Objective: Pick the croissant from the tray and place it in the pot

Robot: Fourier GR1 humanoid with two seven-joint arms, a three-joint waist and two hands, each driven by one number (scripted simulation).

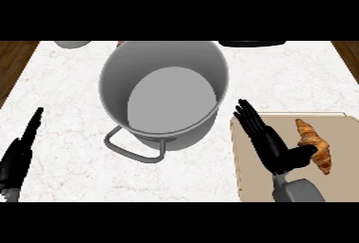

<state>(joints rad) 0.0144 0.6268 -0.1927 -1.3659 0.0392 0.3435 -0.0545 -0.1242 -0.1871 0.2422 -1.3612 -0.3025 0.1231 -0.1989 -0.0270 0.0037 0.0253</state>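
A golden-brown croissant (315, 144) lies on the beige tray (259, 187) at the right of the counter. My right hand (269, 144) hovers over the tray just left of the croissant, fingers straight and pointing away, thumb reaching toward the pastry's near end; it is open and holds nothing. The grey pot (165, 92) stands in the middle of the counter, its inside bare, a loop handle toward me. My left hand (17, 159) rests open at the left edge, fingers up.
The marble counter (63, 95) ends in dark wood at both sides. A grey object (72, 44) and a black object (252, 43) peek in at the far edge.
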